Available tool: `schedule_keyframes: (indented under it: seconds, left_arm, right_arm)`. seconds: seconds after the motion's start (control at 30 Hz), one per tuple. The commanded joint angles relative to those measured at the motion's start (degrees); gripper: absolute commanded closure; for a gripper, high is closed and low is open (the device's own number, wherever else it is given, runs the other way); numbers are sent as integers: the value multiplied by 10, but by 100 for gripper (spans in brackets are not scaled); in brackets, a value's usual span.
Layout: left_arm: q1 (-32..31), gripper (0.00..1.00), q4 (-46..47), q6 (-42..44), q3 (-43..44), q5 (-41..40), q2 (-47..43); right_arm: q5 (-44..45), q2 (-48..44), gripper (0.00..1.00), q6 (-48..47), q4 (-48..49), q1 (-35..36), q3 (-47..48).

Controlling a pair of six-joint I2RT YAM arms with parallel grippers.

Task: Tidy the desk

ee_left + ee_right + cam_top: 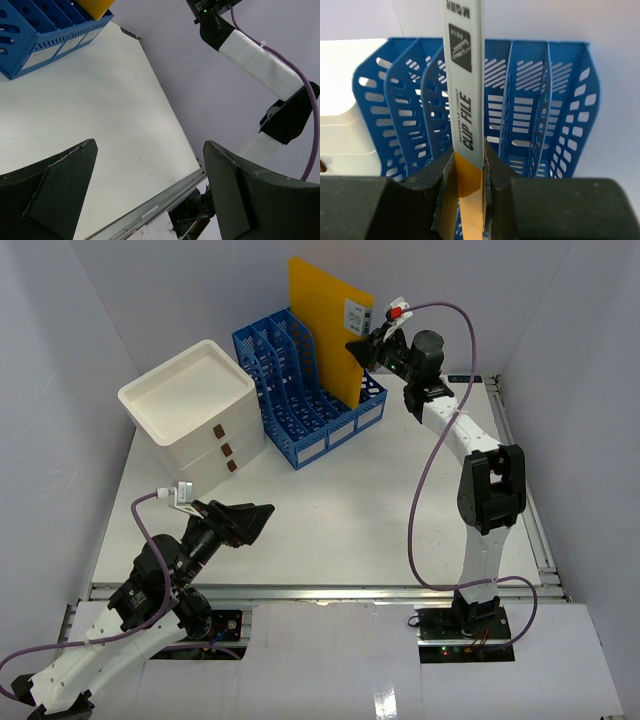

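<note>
The desk carries a blue file rack at its far side, and everything else is placed from that rack. From the rack's label fronts to the metal rail on the near edge, the desk surface lies bare and wide. To the rack's right, a narrower bare strip runs to the right-hand rail. White walls close in behind the rack and along both side edges.

Just beside the rack on its left, and seemingly touching it, stands a white drawer box with its three small brown pulls facing the near side.

At the rack's right-hand slots a yellow clip file stands upright, spine toward the right arm. Its lower corner reaches down below the rack's top rim. I cannot tell which slot it lines up with.

The right tool hangs just to the right of the rack's top, clenched on the clip file's spine with a finger pressed against each face.

The left tool hovers well to the near side of the rack over the bare stretch. It is released, its jaws spread wide, and only desk surface shows between them.
</note>
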Motion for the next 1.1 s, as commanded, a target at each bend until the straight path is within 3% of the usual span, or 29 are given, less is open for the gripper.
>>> schedule_keyframes:
  seconds: [0.0,0.47,0.9,1.0,1.07]
  left_arm:
    - [1,2,-7,16,1,7,1]
    - [1,2,-5,17,-1,17,9]
    - [1,2,8,21,6,35,30]
    - [1,2,8,22,9,38,32]
    - [1,2,9,21,9,41,34]
  right_arm:
    - [-27,17,92,30,147,-9,27]
    - [-16,46,92,91,214,-10,16]
    - [-18,53,92,69,313,-6,-91]
    - [-23,50,89,60,306,-6,-94]
    - [-28,43,82,55,305,-6,-109]
